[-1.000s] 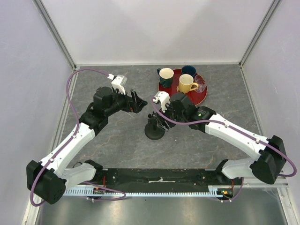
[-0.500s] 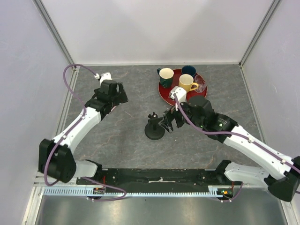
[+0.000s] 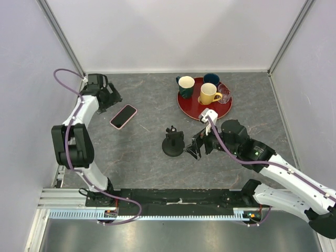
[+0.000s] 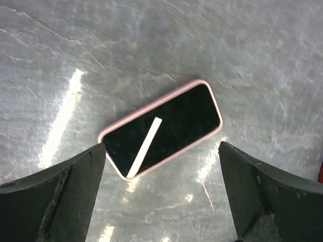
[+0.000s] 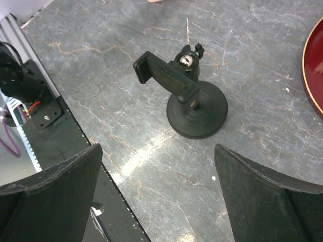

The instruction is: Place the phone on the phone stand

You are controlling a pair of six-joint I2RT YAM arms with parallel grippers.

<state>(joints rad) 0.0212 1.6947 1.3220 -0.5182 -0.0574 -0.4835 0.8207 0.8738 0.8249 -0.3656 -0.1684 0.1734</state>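
The phone [image 3: 123, 116], black screen with a pale pink case edge, lies flat on the grey table at the left. It fills the middle of the left wrist view [image 4: 161, 128]. My left gripper [image 3: 111, 100] is open and empty just beyond the phone's far-left side, its fingers [image 4: 55, 196] apart from the phone. The black phone stand [image 3: 173, 143] stands mid-table on its round disc base with its clamp arm up, and it also shows in the right wrist view [image 5: 194, 111]. My right gripper [image 3: 196, 149] is open and empty just right of the stand, not touching it.
A round red tray [image 3: 226, 109] at the back right carries several mugs and a glass. Its rim shows at the right wrist view's edge [image 5: 315, 65]. The black base rail [image 3: 178, 198] runs along the near edge. Walls close in left, right and back.
My left arm has swung from mid-table back to the far left, and the phone now shows lying on the table. My right gripper has drawn back from the stand toward the near right.
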